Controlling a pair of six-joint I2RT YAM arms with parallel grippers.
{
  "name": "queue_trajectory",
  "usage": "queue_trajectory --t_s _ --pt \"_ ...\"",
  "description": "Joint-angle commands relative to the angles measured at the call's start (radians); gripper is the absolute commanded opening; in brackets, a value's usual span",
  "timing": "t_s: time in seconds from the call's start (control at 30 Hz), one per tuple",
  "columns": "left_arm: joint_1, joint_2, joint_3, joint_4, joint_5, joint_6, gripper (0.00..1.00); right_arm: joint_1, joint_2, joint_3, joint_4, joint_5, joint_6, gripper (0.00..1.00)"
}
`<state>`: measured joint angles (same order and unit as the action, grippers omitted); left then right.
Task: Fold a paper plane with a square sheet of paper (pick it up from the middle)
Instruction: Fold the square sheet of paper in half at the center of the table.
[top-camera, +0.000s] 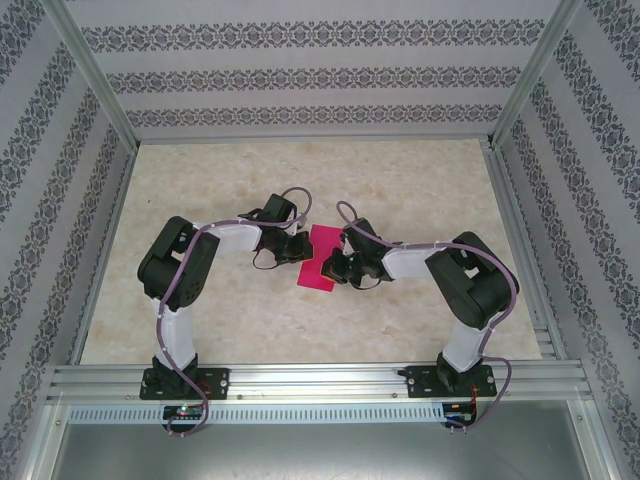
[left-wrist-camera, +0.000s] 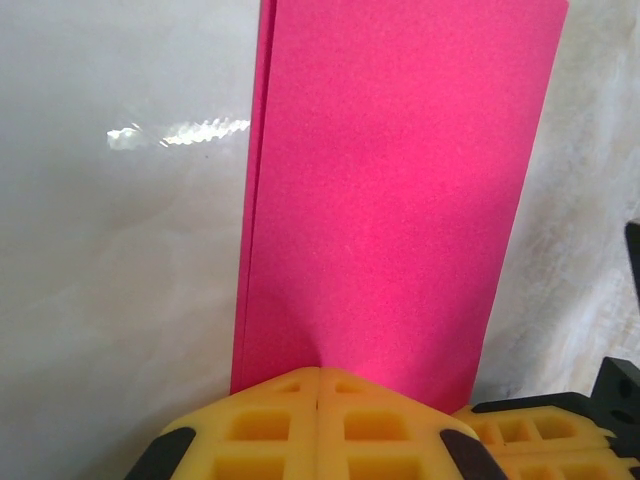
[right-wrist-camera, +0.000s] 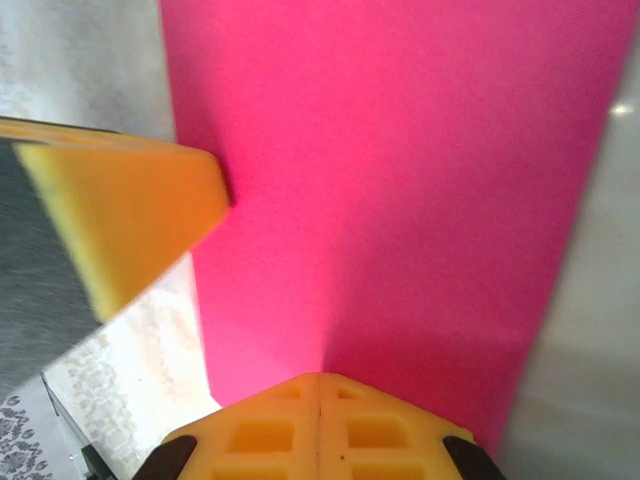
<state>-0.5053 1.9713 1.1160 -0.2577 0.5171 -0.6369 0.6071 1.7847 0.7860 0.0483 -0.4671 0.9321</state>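
The square sheet of paper (top-camera: 320, 258) lies on the table folded in half, a long magenta rectangle (left-wrist-camera: 400, 200) with two layers showing along its left edge. My left gripper (top-camera: 298, 250) is shut, its yellow tips (left-wrist-camera: 318, 370) set on the sheet's left edge. My right gripper (top-camera: 340, 268) is shut too, its tips (right-wrist-camera: 320, 376) resting on the pink sheet (right-wrist-camera: 400, 180) from the opposite side. A left finger (right-wrist-camera: 120, 220) touches the sheet's edge in the right wrist view. Whether either gripper nips any paper is unclear. A paper plane is out of view.
The beige marble-look table (top-camera: 200, 300) is framed by aluminium rails (top-camera: 310, 380) and patterned walls (top-camera: 300, 75). Part of the right gripper's yellow and black body (left-wrist-camera: 545, 430) sits close beside the left fingers.
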Motion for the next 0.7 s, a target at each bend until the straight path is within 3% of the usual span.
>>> queue_trajectory --t_s 0.0,0.37,0.67 --pt "-0.007 0.120 -0.084 -0.178 -0.204 -0.002 0.00 0.005 -0.001 -0.035 0.001 -0.010 0.006 0.03" --pt "-0.008 0.123 -0.093 -0.169 -0.206 -0.006 0.00 0.008 -0.125 -0.206 -0.012 -0.013 -0.054 0.04" --pt "-0.008 0.120 -0.083 -0.176 -0.207 0.000 0.00 0.011 -0.191 -0.091 0.005 -0.013 -0.081 0.05"
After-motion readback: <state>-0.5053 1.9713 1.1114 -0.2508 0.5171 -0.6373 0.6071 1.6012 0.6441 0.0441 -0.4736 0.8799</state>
